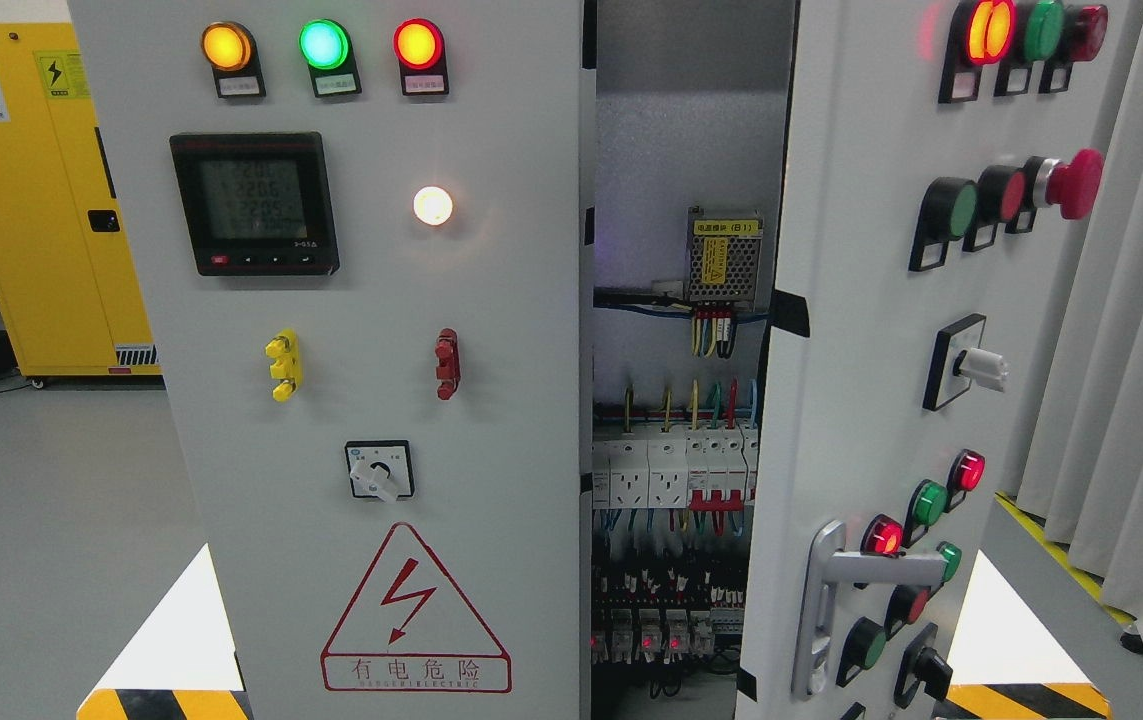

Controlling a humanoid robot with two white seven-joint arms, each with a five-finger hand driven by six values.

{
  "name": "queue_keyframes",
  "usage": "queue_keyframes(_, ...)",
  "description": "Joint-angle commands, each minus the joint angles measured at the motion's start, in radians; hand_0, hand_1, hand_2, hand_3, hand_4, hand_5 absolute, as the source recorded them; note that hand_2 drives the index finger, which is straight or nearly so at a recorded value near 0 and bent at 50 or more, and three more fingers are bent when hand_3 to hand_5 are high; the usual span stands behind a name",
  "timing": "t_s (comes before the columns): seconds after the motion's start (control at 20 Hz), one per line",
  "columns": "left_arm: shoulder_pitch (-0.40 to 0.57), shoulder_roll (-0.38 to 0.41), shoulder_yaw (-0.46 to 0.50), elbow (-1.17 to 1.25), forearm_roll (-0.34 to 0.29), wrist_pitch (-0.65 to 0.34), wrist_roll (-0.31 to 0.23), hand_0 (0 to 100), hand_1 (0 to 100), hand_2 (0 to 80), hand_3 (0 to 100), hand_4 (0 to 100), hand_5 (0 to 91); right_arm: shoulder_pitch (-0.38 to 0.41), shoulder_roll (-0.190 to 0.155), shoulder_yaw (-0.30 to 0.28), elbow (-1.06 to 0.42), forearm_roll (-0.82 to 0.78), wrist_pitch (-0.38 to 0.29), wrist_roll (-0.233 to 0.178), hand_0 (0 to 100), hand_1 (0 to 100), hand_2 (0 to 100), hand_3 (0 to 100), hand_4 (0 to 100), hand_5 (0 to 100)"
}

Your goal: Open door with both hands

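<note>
The right door (871,400) is standing ajar at the frame's right, its handle (826,600) at lower right, exposing breakers (671,475) at centre. No hands are showing, so finger state cannot be told.

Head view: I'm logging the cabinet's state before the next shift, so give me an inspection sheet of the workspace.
Surface: grey floor, bare where it shows.
Job's things: right door swung partly open, its handle at lower right; left door looks shut, with lit lamps and a meter.
Clutter: nothing seen.
Grippers: no hands in view.
Cables: coloured wires run to breakers in the gap between the doors; a power supply sits above.
Surroundings: yellow cabinet at left, curtain at right, hazard tape on the floor.
</note>
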Motion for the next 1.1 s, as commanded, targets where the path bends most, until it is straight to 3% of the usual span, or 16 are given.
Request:
queue_keyframes(0.0, 0.001, 0.009, 0.001, -0.003, 0.001, -0.002, -0.001, 12, 56, 0.0, 0, 0, 0.0, -0.011, 0.001, -0.001, 0.0, 0.0, -0.001, -0.001, 0, 50, 4, 0, 0, 0)
queue_keyframes(0.4, 0.013, 0.018, 0.001, -0.088, 0.008, -0.033, -0.006, 12, 56, 0.0, 0, 0, 0.0, -0.011, 0.002, -0.001, 0.0, 0.0, -0.001, -0.001, 0, 50, 4, 0, 0, 0)
queue_keyframes(0.55, 0.059, 0.028, 0.001, -0.27, 0.007, -0.041, -0.062, 12, 56, 0.0, 0, 0, 0.0, -0.011, 0.002, 0.001, 0.0, 0.0, -0.001, -0.001, 0, 50, 4, 0, 0, 0)
queue_keyframes(0.7, 0.106, 0.083, 0.001, -0.503, 0.008, -0.041, -0.188, 12, 56, 0.0, 0, 0, 0.0, -0.011, 0.001, 0.001, 0.0, 0.0, -0.001, -0.001, 0, 50, 4, 0, 0, 0)
queue_keyframes(0.95, 0.186, 0.178, 0.075, -0.863, 0.01, -0.041, -0.491, 12, 56, 0.0, 0, 0, 0.0, -0.011, 0.001, -0.001, 0.0, 0.0, -0.001, -0.001, 0, 50, 4, 0, 0, 0)
queue_keyframes(1.05, 0.215, 0.222, 0.08, -1.0, 0.011, -0.044, -0.562, 12, 56, 0.0, 0, 0, 0.0, -0.011, -0.001, -0.001, 0.0, 0.0, -0.001, -0.001, 0, 50, 4, 0, 0, 0)
